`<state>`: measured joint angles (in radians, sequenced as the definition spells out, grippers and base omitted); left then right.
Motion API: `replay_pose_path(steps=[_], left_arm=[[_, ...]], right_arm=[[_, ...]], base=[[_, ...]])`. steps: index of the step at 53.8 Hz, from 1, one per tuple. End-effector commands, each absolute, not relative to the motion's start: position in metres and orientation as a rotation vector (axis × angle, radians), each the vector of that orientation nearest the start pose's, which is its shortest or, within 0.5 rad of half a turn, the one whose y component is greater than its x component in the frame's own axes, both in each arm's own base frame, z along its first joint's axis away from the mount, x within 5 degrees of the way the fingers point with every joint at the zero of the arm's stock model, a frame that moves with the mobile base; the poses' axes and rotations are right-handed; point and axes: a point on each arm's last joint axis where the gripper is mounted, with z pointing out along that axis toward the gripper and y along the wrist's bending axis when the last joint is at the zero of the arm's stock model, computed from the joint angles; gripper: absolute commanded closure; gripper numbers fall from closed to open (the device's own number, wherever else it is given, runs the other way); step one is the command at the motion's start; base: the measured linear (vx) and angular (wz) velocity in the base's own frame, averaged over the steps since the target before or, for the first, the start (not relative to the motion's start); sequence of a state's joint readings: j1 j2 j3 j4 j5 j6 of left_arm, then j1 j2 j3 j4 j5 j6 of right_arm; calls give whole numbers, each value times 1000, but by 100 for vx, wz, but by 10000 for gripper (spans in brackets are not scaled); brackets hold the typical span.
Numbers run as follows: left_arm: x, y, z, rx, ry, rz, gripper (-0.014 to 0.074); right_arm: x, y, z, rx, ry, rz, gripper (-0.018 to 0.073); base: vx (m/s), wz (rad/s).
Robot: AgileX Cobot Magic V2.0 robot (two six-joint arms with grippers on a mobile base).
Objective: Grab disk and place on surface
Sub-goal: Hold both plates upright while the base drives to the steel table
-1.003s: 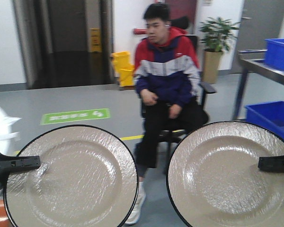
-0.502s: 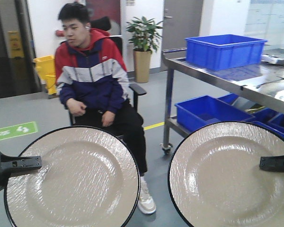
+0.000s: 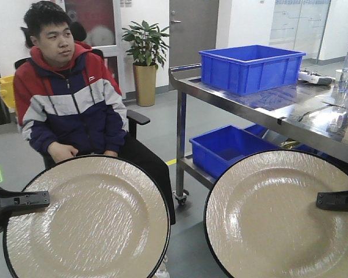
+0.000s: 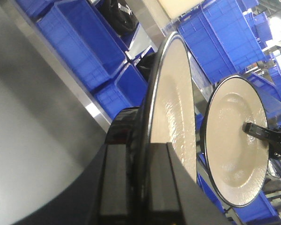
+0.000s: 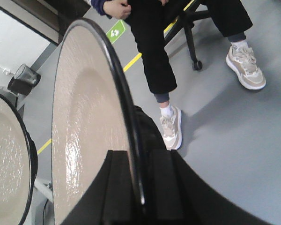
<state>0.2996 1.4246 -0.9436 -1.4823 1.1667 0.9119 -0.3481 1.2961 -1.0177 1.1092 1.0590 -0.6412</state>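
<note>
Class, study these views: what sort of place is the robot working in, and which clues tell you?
Probably a workshop or robotics lab: a steel workbench, blue plastic crates on and under it, and a yellow line on the grey floor.

white "PUMA" lettering, on black bag (image 4: 117,9)

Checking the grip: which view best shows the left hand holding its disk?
The left wrist view: the left hand pinches the left disk edge-on, one finger on each side of the black rim. The front view shows one finger across the disk's face. The right wrist view shows only a slice of that disk.
</note>
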Motion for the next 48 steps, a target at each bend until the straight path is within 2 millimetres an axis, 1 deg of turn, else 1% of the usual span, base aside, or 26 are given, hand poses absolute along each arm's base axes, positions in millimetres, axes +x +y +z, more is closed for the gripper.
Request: replay_pose_path(steps=[1, 24, 48], left_arm=[[274, -7, 343, -45, 1848, -1454, 597], [274, -7, 343, -45, 1848, -1454, 597], [274, -7, 343, -45, 1848, -1454, 597]], right_arm=[[254, -13, 363, 158, 2071, 1033, 568], [254, -13, 363, 157, 2072, 1034, 568], [254, -13, 363, 158, 2071, 1033, 568]], base=[[45, -14], [48, -22], [50, -46]])
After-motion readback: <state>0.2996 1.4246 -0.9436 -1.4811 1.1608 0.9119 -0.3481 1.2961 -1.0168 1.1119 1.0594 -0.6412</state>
